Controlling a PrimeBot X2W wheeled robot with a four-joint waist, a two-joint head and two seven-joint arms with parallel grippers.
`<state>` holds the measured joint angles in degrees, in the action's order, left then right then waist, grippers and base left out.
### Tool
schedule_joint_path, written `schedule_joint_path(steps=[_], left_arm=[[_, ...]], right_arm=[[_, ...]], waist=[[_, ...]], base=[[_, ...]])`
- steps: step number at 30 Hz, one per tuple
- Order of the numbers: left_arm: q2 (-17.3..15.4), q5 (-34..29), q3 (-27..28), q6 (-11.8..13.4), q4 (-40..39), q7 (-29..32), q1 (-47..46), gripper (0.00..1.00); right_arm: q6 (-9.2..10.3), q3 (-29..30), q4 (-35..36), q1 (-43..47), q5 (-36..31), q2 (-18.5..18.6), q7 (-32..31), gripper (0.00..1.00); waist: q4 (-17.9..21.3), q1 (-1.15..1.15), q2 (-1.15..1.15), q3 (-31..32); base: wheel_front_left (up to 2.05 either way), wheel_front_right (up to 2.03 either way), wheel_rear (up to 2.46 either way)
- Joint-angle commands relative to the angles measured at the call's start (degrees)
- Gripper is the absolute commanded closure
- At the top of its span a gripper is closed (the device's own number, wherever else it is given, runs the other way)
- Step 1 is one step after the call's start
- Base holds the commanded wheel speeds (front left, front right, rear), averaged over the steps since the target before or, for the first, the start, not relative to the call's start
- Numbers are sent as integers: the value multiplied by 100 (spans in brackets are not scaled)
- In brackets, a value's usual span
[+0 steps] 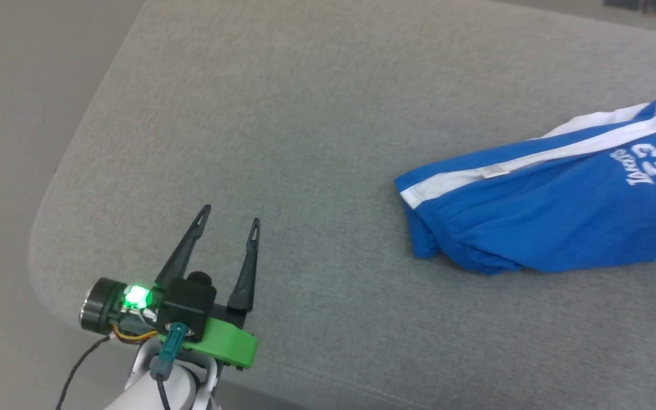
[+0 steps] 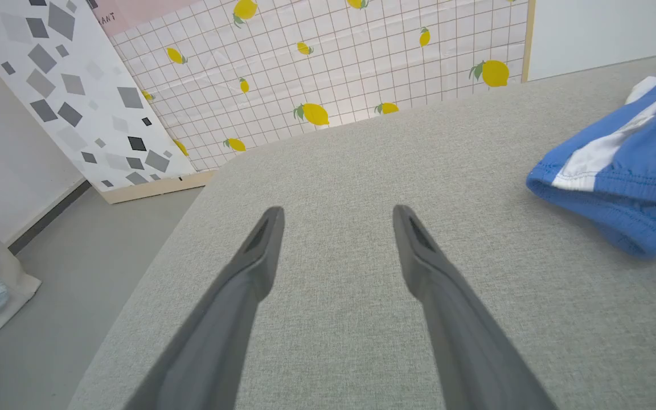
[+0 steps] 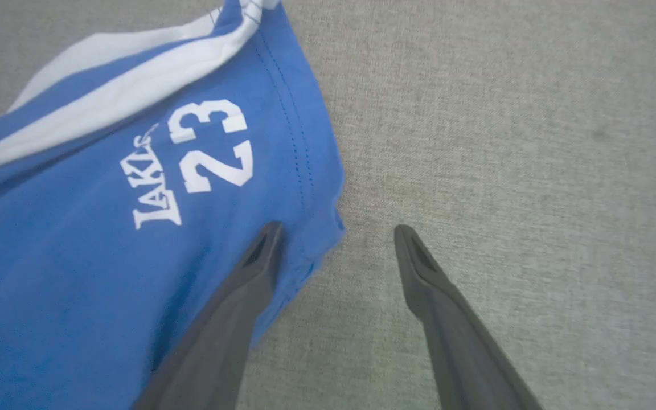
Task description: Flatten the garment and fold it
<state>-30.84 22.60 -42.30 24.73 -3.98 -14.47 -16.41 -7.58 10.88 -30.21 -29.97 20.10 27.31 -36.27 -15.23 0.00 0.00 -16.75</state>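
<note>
two tools are wide open and both hold nothing. the left tool (image 1: 231,214) hangs over the bare near left part of the grey bench (image 1: 305,114), close to its round corner. a small green light (image 1: 136,296) glows at its base.

the garment (image 1: 538,210) lies in a loose heap on the right side of the bench, well apart from the left tool. it is bright blue, with a long white stripe (image 1: 533,156) along its far side and a small white tag (image 1: 493,169) on that stripe. the stretchy waistband (image 1: 436,228) is bunched up at the end nearest the left tool. white letters and the number 23 (image 1: 647,165) sit near the other end.

the right tool (image 3: 337,226) is over that end. in its own view one finger is over the blue hem corner and the other finger is over bare bench. i cannot tell if that finger touches the cloth.

in the left wrist view, past the bench, a wall sheet (image 2: 333,57) with yellow lemons and a white board (image 2: 77,97) with grey squares stand by the grey floor (image 2: 77,256).
</note>
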Motion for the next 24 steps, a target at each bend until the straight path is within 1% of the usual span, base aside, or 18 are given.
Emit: schedule_joint_path(steps=[1,2,5,9,12,13,14,15,19,24], left_arm=[[52,-79,6,-28,12,-48,20,0],[72,-90,7,-40,23,-49,14,0],[146,-144,27,-86,47,-50,-11,0],[212,-201,101,-104,56,-51,14,0],[235,-235,150,-130,64,-51,43,0],[244,-242,167,-146,70,-51,44,0],[253,-248,180,-162,73,-51,41,0],[265,-255,195,-180,81,-52,34,0],[312,-276,233,-245,132,-52,17,0],[324,-263,251,-341,249,-52,56,0]], right_arm=[[9,147,-102,-103,-95,-59,-112,0],[9,230,-167,-123,-140,-102,-205,0],[9,176,-194,-56,-170,-239,-504,0],[9,-32,-48,192,54,-399,-750,0],[9,-269,121,402,223,-422,-833,0],[9,-362,183,465,282,-402,-847,12],[9,-416,224,501,322,-381,-844,69],[9,-451,269,529,346,-352,-808,100],[9,-304,302,496,284,-311,-494,100],[9,-31,294,426,285,-381,-28,100]], waist=[[-245,0,0,-262],[-274,0,0,-297],[-352,0,0,-377],[-375,0,0,-414],[-359,0,0,-425],[-347,0,0,-430],[-334,0,0,-431],[-315,0,0,-427],[-221,0,0,-343],[-62,0,0,-93]], base=[[0,0,0],[0,0,0],[0,0,0],[0,0,0],[0,0,0],[0,0,0],[0,0,0],[0,0,0],[0,0,0],[0,0,0]])
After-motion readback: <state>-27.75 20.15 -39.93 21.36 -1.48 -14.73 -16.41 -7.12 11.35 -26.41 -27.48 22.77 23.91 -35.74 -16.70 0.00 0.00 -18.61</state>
